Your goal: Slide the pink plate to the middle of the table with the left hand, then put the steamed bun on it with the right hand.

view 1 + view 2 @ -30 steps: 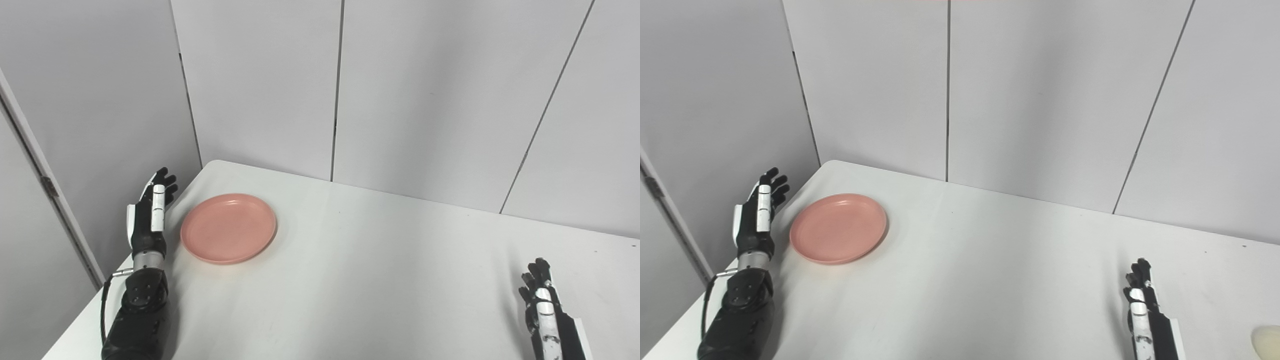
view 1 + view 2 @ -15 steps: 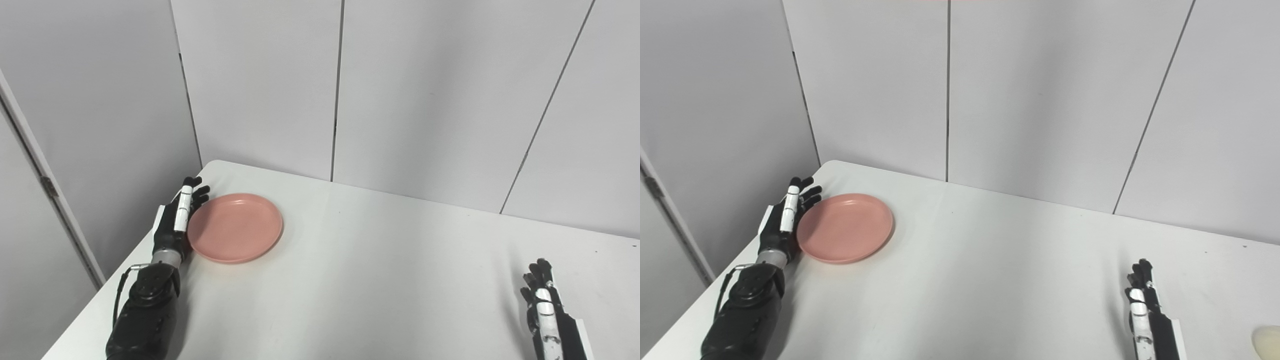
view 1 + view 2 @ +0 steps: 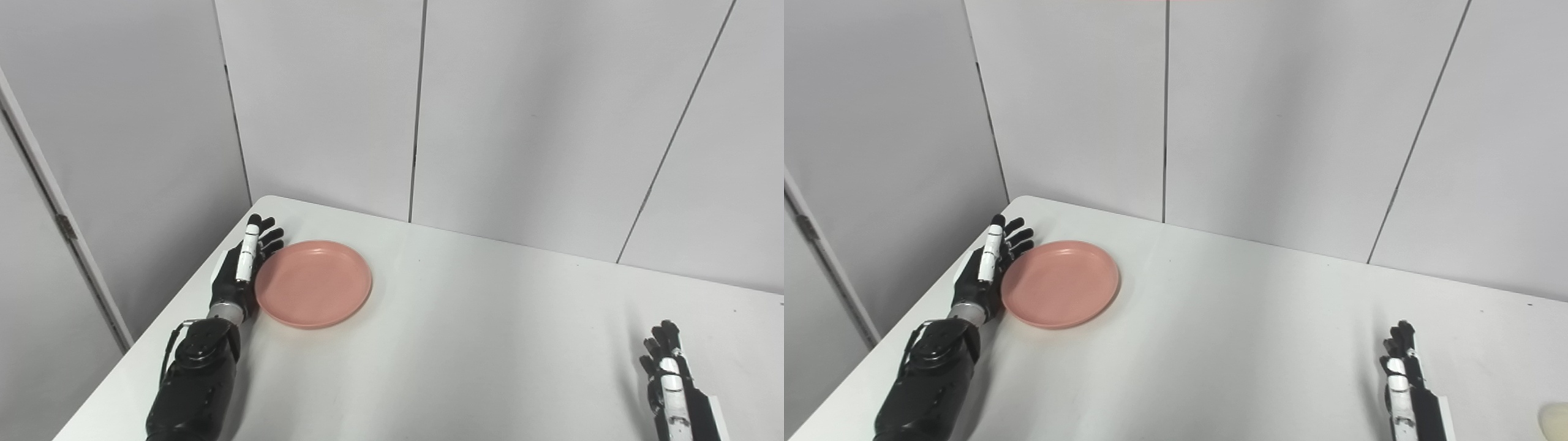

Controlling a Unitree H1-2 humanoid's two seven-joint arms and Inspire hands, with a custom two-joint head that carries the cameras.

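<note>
The pink plate [image 3: 313,283] lies flat on the white table [image 3: 465,343], left of the middle. My left hand [image 3: 242,269] stands on edge, open, with its palm against the plate's left rim and fingers stretched away from me. My right hand [image 3: 670,386] rests open near the table's front right, holding nothing. The steamed bun [image 3: 1554,420], pale and rounded, shows only in the right eye view at the bottom right corner, to the right of my right hand [image 3: 1402,386] and cut by the picture's edge.
Grey wall panels [image 3: 490,110] close off the back and left of the table. The table's left edge [image 3: 184,288] runs just outside my left forearm [image 3: 193,386].
My left hand has swung in from beyond the table's left edge to the plate's rim and pushed the plate some way to the right. The right hand has stayed put. The camera shifted slightly.
</note>
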